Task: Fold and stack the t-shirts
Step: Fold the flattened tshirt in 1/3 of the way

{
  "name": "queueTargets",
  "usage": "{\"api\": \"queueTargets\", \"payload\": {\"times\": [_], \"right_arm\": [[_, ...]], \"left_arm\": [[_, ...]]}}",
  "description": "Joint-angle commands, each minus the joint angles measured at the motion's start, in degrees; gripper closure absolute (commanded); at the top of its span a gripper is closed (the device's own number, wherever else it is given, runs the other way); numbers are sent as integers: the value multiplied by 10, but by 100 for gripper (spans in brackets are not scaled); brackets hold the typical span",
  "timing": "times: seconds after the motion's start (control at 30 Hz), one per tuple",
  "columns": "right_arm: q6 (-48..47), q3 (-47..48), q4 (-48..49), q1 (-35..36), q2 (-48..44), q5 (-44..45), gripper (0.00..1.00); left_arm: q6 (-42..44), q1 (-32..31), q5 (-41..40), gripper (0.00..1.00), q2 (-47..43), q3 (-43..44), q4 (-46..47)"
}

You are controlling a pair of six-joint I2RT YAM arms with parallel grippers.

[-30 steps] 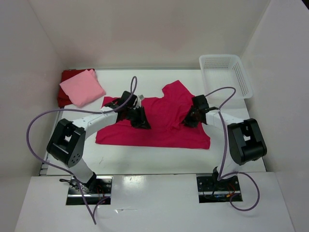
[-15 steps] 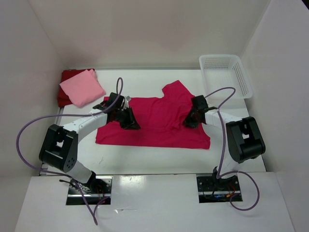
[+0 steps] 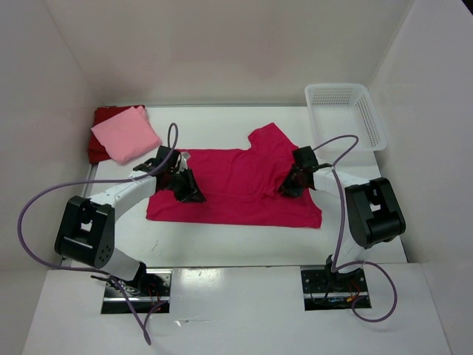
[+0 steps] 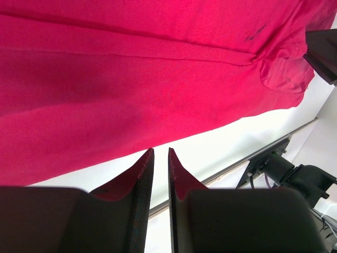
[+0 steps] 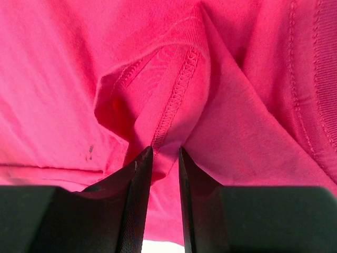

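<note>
1. Far left on the table (image 3: 222, 240): light pink shirt (image 3: 126, 133), folded, atop dark red shirt (image 3: 100, 118).
2. Over the left part of the crimson shirt (image 3: 236, 188), spread mid-table: left hand (image 4: 159, 153), fingers nearly together, grip impossible to tell.
3. By its right sleeve: right hand (image 5: 165, 152), part open around a seamed fold.

Crimson-magenta shirt (image 3: 236, 188) spread flat at centre, wrinkled; folded light pink shirt (image 3: 126, 133) atop dark red shirt (image 3: 103, 116), far left.

You're looking at three plain, unpatterned shirts: the crimson-magenta shirt (image 3: 244, 188), its hem stitching in the same colour and a small dark speck on the cloth, the light pink shirt (image 3: 126, 133) and the dark red shirt (image 3: 107, 115). The basket (image 3: 369, 118) is white lattice and the table (image 3: 222, 240) is white.
</note>
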Motion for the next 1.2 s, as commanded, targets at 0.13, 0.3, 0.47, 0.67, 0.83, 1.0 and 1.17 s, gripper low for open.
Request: {"api": "queueTargets", "payload": {"times": [0.13, 0.3, 0.47, 0.67, 0.83, 1.0, 1.17], "right_arm": [[-3, 25, -8, 3, 18, -4, 71], [-8, 53, -8, 3, 23, -4, 89], [-13, 80, -14, 3, 37, -9, 99], [-13, 134, -19, 3, 63, -26, 99], [0, 196, 0, 3, 123, -66, 100], [10, 228, 6, 3, 147, -112, 65], [-14, 193, -14, 3, 77, -59, 56]], "left_arm": [[22, 12, 16, 77, -19, -8, -2], [22, 17, 16, 77, -19, -14, -2], [22, 23, 16, 77, -19, -14, -2], [22, 23, 22, 77, -19, -14, -2], [22, 23, 22, 77, -19, -14, -2], [22, 28, 22, 77, -19, -14, -7], [22, 28, 27, 77, -19, -14, -7]]}}
